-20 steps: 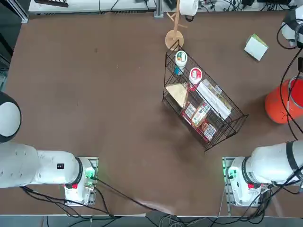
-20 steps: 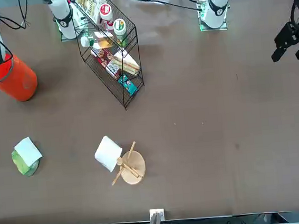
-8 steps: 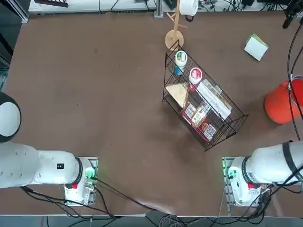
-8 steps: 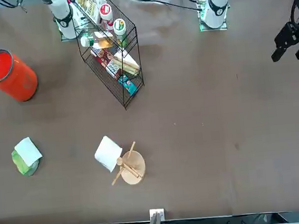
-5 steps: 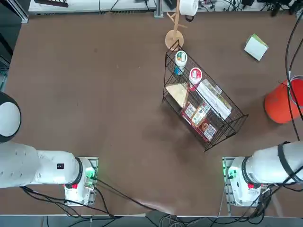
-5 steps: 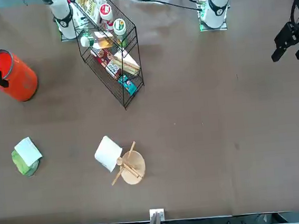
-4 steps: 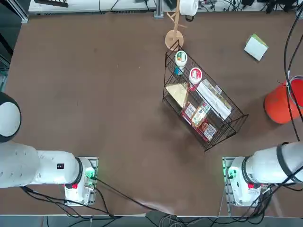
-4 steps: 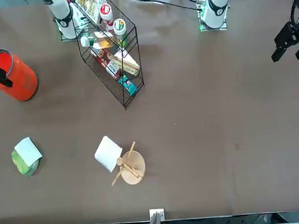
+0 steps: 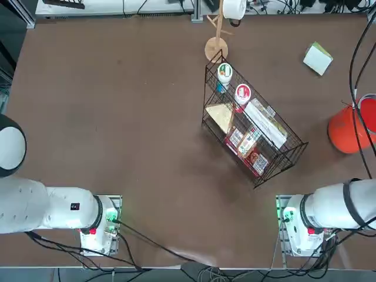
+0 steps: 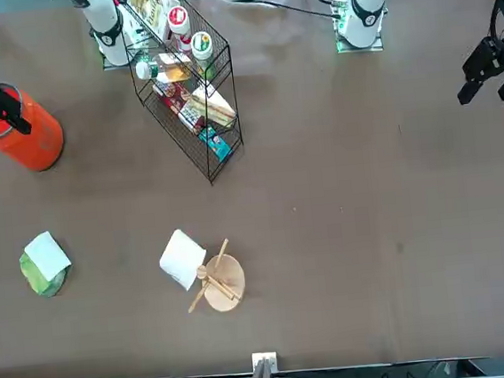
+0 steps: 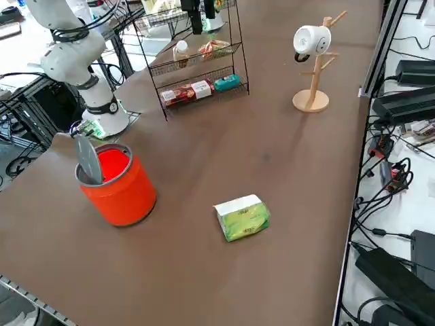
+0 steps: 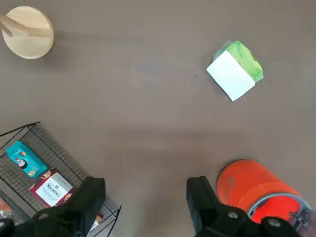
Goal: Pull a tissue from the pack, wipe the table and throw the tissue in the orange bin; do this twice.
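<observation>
Only "WALKERS" packet point(image 12: 51, 187) label reads clearly.

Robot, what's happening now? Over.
Right gripper open, empty, high above table. Pack untouched. Bin upright. Nothing in the way.

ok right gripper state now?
Right gripper: open, holding nothing, high above the table near the orange bin.
</observation>
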Controlling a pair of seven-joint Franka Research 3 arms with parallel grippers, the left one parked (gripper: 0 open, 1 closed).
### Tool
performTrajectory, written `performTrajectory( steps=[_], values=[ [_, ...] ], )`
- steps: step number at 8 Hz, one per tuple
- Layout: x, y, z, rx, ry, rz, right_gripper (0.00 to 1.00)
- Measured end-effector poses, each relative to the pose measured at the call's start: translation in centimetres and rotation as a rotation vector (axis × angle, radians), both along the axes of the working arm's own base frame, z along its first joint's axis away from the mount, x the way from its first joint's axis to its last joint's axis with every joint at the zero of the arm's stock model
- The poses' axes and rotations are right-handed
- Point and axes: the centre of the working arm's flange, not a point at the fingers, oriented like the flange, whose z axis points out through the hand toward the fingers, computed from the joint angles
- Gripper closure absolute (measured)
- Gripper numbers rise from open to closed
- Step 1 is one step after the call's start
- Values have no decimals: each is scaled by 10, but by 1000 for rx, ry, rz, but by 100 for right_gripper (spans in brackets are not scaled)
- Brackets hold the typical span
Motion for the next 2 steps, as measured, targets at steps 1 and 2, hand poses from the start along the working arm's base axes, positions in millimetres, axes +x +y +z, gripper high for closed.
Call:
performTrajectory(
  steps=[1, 2],
  values=[
    [0, 5, 0, 0, -4, 10, 0],
    [0, 9, -1, 0, -3, 16, 0]
  ],
)
